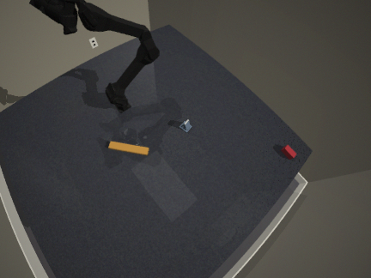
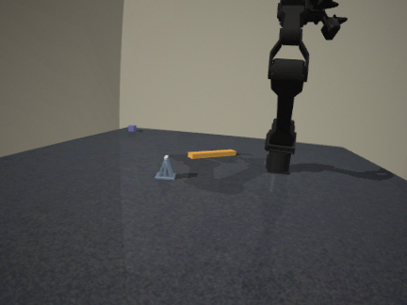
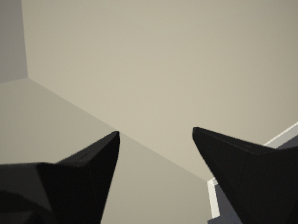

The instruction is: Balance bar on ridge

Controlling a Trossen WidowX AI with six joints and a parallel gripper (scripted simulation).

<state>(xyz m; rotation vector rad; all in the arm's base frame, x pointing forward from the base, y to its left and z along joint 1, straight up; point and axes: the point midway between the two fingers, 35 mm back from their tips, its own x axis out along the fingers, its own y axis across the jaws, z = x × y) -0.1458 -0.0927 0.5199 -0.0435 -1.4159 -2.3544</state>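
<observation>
The bar (image 1: 129, 148) (image 2: 212, 153) is long and orange and lies flat on the dark table (image 1: 86, 206) (image 2: 188, 245). The ridge (image 1: 187, 123) (image 2: 165, 177) is a small blue-grey stand with a whitish top. It stands upright with nothing on it, apart from the bar: right of it in the top view, left of it and nearer in the exterior view. My gripper (image 2: 342, 12) (image 3: 156, 134) is open, with nothing between its fingers. It is raised high above the table, away from both bar and ridge. The wrist view shows neither of them.
A red block (image 1: 289, 152) lies near the table's right corner in the top view. A small purple block (image 2: 132, 128) is by the far edge in the exterior view. The arm's base stands on the table near the bar. Walls rise behind the table.
</observation>
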